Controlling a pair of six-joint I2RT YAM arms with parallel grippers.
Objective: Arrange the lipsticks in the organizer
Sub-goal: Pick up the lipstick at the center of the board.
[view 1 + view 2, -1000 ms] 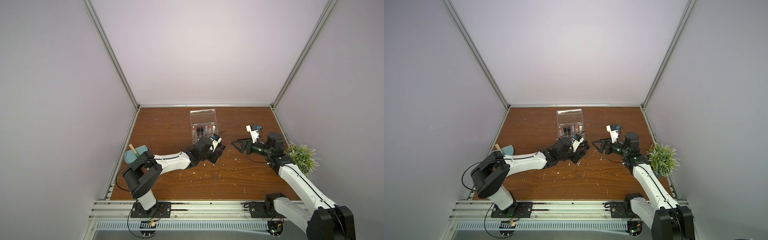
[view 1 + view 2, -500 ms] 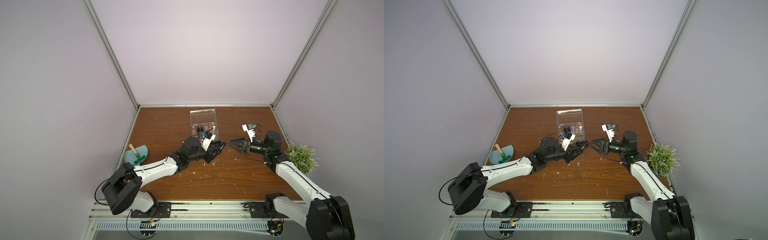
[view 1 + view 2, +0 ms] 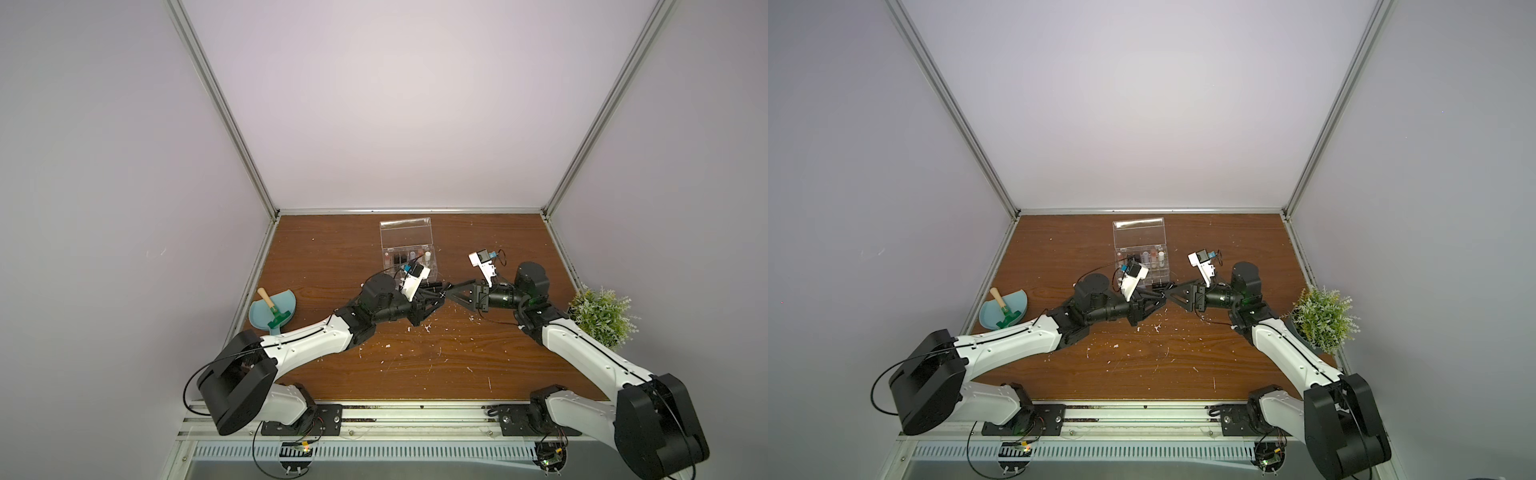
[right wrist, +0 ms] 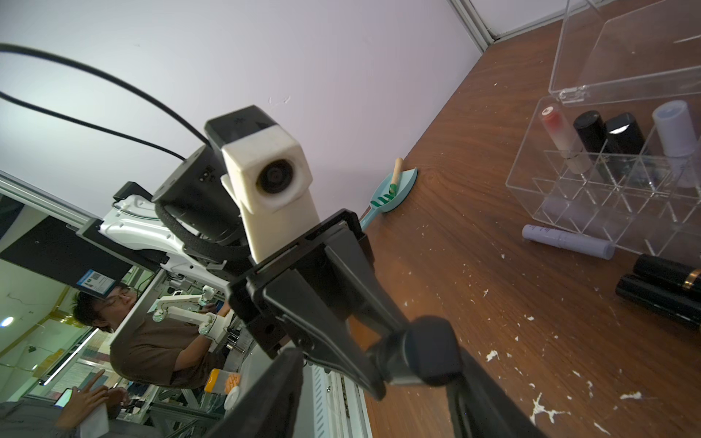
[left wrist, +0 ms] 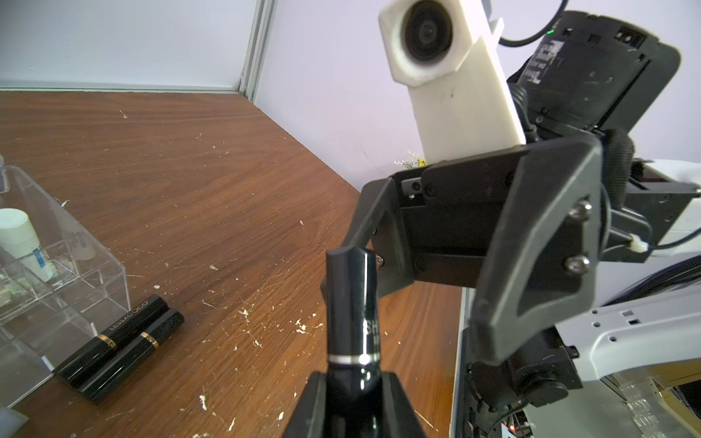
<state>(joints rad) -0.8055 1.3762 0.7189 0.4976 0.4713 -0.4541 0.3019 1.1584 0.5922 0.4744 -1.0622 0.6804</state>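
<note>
Over the brown wooden table's (image 3: 415, 374) middle: glossy black cylindrical lipstick tube (image 5: 351, 303) pinched by left end effector (image 5: 352, 379), tip between right end effector's (image 4: 379, 354) spread jaws.

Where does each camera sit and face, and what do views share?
Both top views: overhead, looking down at the table; left arm, right arm, left hand opposite right hand by the organizer.
Left wrist: on left arm, facing the right hand; own hand grips a black lipstick.
Right wrist: on right arm, facing the left hand; own fingers at the edge.
Shared: both wrist views show two black lipsticks beside the organizer.
</note>
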